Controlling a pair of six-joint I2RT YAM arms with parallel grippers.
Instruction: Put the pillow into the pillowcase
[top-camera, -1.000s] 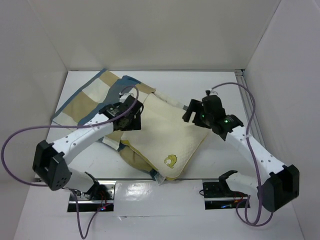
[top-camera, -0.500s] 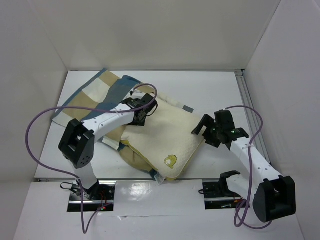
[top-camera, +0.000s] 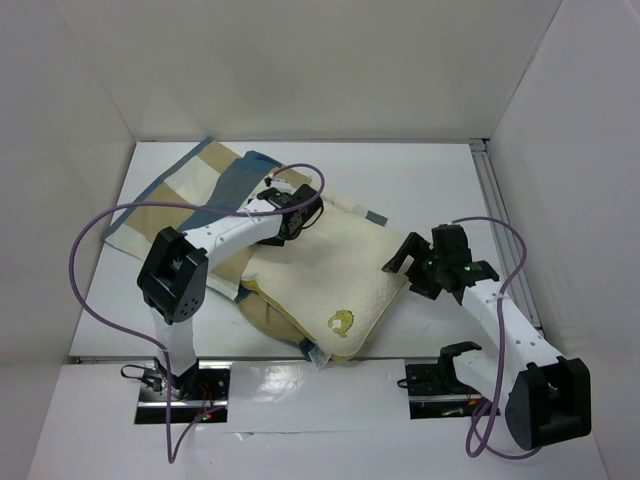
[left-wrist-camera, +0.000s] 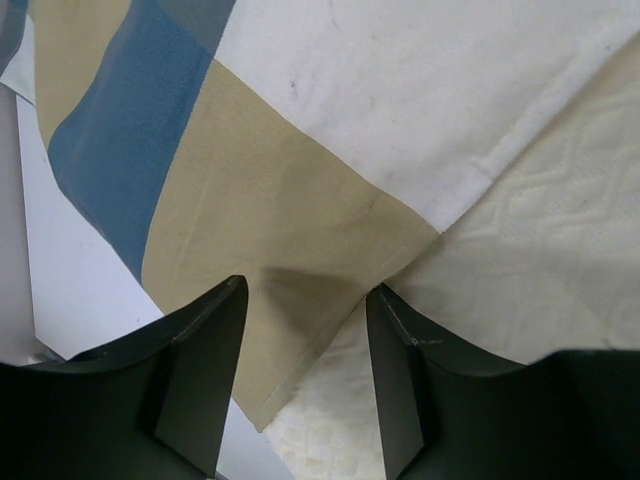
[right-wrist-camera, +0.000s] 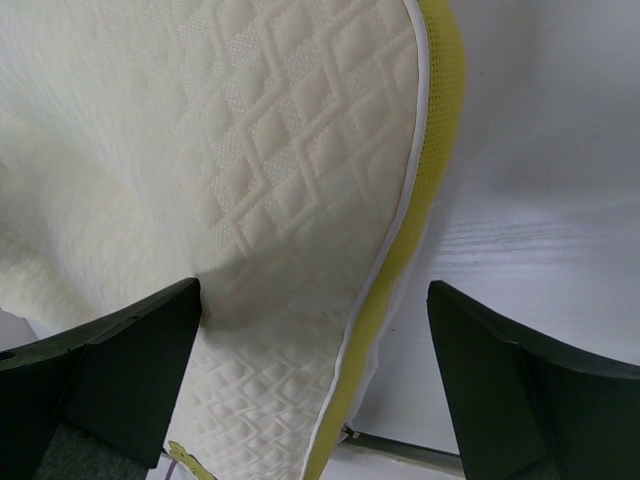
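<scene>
Checked blue-and-tan fabric pillowcase (left-wrist-camera: 270, 200) hem sits inside your spread left pincer (left-wrist-camera: 305, 292); pinch deep, right pincer (right-wrist-camera: 312, 292) gaping over quilted cream pillow (right-wrist-camera: 200, 150)

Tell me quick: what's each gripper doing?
Left gripper: open, jaws astride the pillowcase edge, holding nothing.
Right gripper: wide open over the pillow edge, holding nothing.

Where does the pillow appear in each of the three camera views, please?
Top external: the pillow lies in the middle, its upper-left end at the pillowcase.
Left wrist: lower right, quilted cream, beside the checked pillowcase's hem.
Right wrist: fills left and centre, its yellow edge running down the middle.
Shared landmark: the white table, bare at left in the left wrist view, at right in the right wrist view.
</scene>
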